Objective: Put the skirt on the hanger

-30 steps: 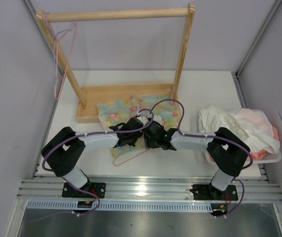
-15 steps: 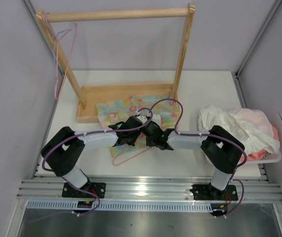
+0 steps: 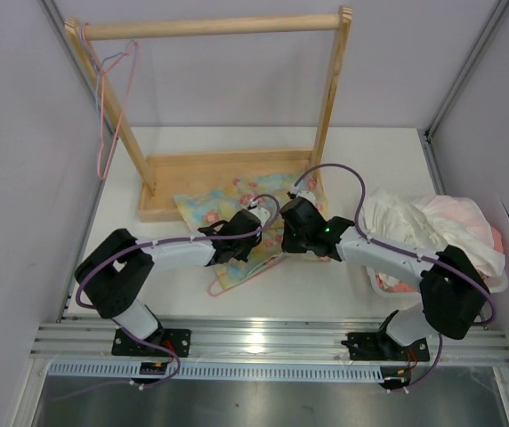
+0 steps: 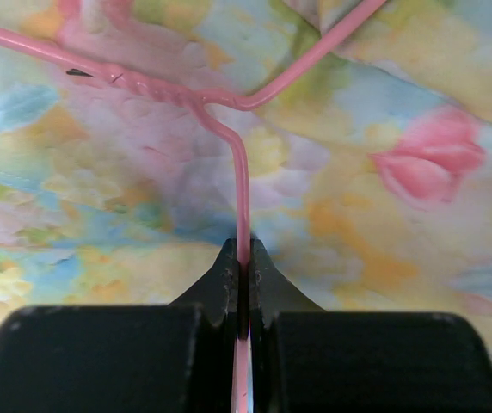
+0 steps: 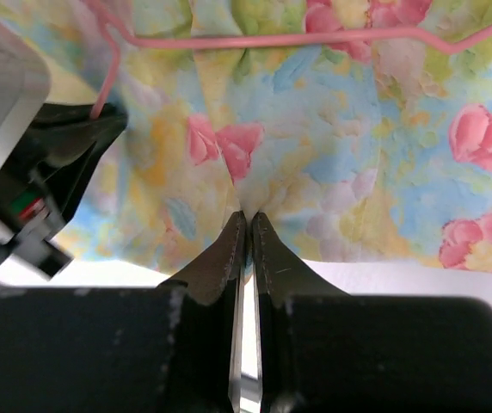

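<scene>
Right arm has swung out right, dragging cloth over wire.
Left gripper [image 4: 240, 254] pinches a shoulder of the thin pale pink wire hanger [image 4: 240, 185]; right gripper [image 5: 246, 219] clamps the pastel floral cloth skirt [image 5: 332, 146], mid-table beside the wooden rack base [image 3: 228, 169]. Keep the wire steady; pull slowly.

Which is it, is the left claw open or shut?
Shut. The left claw pinches the thin shoulder wire of the pink hanger between its fingers, with the flowery skirt underneath.
</scene>
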### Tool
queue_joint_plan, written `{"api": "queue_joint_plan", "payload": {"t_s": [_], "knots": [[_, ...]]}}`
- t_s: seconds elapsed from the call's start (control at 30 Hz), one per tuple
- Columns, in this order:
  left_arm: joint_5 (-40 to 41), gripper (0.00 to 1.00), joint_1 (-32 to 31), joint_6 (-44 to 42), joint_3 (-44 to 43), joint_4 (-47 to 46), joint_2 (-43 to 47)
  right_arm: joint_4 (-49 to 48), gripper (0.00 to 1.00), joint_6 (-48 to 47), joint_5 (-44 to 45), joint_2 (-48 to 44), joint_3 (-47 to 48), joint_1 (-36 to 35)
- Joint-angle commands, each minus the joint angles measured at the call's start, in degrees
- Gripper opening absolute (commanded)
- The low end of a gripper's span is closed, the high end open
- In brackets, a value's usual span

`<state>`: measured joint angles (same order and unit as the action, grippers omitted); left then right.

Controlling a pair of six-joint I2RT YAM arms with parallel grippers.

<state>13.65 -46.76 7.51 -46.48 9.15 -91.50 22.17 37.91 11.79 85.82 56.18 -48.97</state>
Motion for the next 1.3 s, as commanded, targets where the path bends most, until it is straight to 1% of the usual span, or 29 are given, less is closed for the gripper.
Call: {"api": "queue_joint_plan", "payload": {"t_s": [0.0, 0.1, 0.17, 0.27, 0.37, 0.43, 0.53, 0.6, 0.73, 0.8, 0.9, 1.0, 1.03, 1.07, 1.13, 1.17, 1.23, 1.27], "knots": [[3.31, 0.00, -0.26, -0.21, -1.07, -2.55, 0.45, 4.89, 0.02, -1.35, -4.40, -4.08, 1.21, 2.12], [4.19, 0.00, -0.17, 0.31, -0.28, -4.13, 0.89, 6.03, 0.01, -2.48, -4.50, -5.31, 0.25, 2.65], [3.93, 0.00, -0.17, 0.67, 0.07, -5.45, 1.32, 6.65, 0.01, -3.37, -6.51, -4.88, -0.20, 2.74], [5.41, 0.00, -0.17, 0.23, -0.45, -5.72, 1.59, 7.09, 0.01, -3.81, -5.56, -3.82, -1.60, 0.64], [5.95, 0.00, -0.26, -1.18, -0.81, -5.81, 1.94, 6.22, 0.00, -2.32, -5.37, -4.34, -5.72, 0.63], [6.21, 0.00, -0.17, -1.45, -0.72, -6.42, 2.21, 4.56, 0.01, -1.79, -6.51, -6.09, -8.63, 1.59], [5.69, 0.00, -0.17, -1.44, -1.07, -6.95, 2.03, 5.24, 0.02, -2.92, -7.57, -6.46, -9.16, 1.95], [5.25, 0.00, -0.17, -1.62, -1.86, -7.12, 2.12, 5.42, 0.02, -3.37, -7.49, -5.67, -9.60, 0.64], [4.63, 0.00, -0.17, -3.02, -3.00, -6.51, 2.47, 4.46, 0.03, -2.41, -7.40, -6.28, -14.50, -0.69], [3.76, 0.00, -0.17, -3.20, -3.62, -6.34, 2.73, 2.71, 0.06, -2.14, -9.14, -7.15, -15.84, -0.86], [2.00, 0.00, -0.35, -2.32, -2.92, -6.86, 4.22, 1.38, 0.07, -0.91, -8.81, -6.11, -15.23, -3.22], [1.73, 0.00, -0.43, -2.15, -2.13, -6.25, 5.89, 2.34, 0.07, -0.56, -7.14, -2.08, -11.89, -4.64], [1.99, 0.00, -0.35, -2.32, -2.39, -4.85, 7.03, 2.43, 0.09, -0.56, -6.61, -1.45, -11.10, -5.08], [2.17, 0.00, -0.35, -2.24, -2.56, -4.14, 7.65, 2.26, 0.18, -0.38, -6.43, -1.10, -11.10, -5.26], [1.82, 0.00, -0.43, -2.41, -2.91, -2.39, 9.23, 1.56, 0.29, -0.47, -6.87, -1.71, -11.10, -5.61], [1.65, 0.00, -0.35, -2.50, -3.00, -1.94, 10.54, 1.03, 0.41, -0.47, -7.13, -2.32, -11.18, -5.70], [0.68, 0.00, -0.35, -2.50, -3.44, -0.80, 11.43, 0.94, 0.49, -0.21, -6.87, -3.47, -10.49, -5.79], [0.24, 0.00, -0.35, -2.67, -3.53, 0.42, 11.61, 1.81, 0.55, -0.12, -6.17, -3.55, -8.83, -5.79]]}}
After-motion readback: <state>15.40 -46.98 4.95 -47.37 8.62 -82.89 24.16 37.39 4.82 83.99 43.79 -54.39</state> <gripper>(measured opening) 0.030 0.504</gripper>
